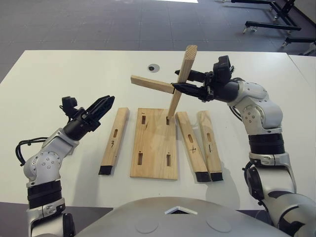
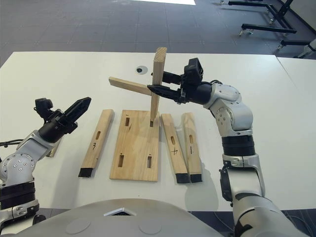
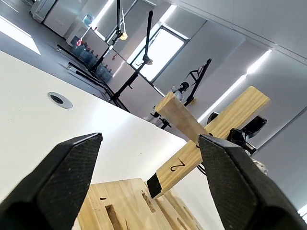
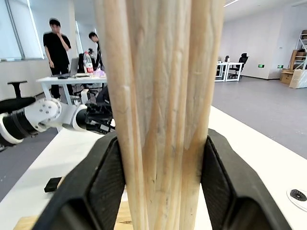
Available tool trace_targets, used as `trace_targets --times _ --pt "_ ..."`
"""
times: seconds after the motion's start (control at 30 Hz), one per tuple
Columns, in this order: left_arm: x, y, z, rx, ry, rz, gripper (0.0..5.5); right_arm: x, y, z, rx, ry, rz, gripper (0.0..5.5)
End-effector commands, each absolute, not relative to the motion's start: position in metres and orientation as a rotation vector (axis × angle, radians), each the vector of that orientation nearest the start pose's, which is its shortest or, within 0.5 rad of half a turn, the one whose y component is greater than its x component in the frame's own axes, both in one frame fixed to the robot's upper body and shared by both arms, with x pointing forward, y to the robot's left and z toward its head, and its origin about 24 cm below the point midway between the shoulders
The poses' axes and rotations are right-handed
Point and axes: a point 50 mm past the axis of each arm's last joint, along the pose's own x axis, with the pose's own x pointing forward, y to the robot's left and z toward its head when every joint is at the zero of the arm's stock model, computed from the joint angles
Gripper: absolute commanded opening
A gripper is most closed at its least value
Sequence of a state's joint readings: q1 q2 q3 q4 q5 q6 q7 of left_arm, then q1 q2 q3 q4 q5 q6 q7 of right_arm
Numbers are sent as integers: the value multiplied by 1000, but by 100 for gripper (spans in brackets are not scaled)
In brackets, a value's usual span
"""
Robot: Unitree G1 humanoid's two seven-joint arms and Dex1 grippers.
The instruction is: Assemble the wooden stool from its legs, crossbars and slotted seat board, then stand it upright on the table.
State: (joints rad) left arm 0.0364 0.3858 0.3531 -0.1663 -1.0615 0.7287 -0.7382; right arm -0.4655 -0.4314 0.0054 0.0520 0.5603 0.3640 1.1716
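Pale wood parts lie on a white table. The slotted seat board lies flat in the middle, with four slots near its corners. One loose leg lies flat just left of the board. Two more legs lie flat side by side just right of it, touching or almost touching each other. All three have their black-tipped ends on the near side.

A fourth leg is held above the board, tilted with its top leaning right. Its black-tipped lower end is at the board's far-right slot. Whether it sits in the slot or hangs just over it cannot be told. A crossbar is joined to this leg about halfway up and sticks out to the left, well clear of the table.

The right gripper comes in from the right and pinches the tilted leg near the joint, with one dark finger pressed against each side of the wood.

The left gripper hangs over the table left of the loose left leg, pointing toward the board, its fingers spread wide and holding nothing.

A round grommet sits in the tabletop beyond the crossbar.
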Motion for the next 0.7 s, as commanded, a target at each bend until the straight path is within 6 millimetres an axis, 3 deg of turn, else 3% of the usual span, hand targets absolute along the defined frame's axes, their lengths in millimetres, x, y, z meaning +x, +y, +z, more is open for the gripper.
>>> trace_targets --times 0.03,0.13,0.27,0.4,0.7 --pt "221 222 113 -805 10 -832 365 293 -150 143 30 -81 1356 205" --pt "223 220 113 -796 23 -832 365 291 -146 138 34 -94 1393 205" --pt "219 225 126 -862 -92 -858 365 288 -141 132 0 -99 1424 205" --pt "220 225 122 -889 -71 -829 365 281 -135 120 -19 -69 1501 205" --pt "220 225 114 -900 -30 -816 365 275 -153 90 154 48 1496 205"
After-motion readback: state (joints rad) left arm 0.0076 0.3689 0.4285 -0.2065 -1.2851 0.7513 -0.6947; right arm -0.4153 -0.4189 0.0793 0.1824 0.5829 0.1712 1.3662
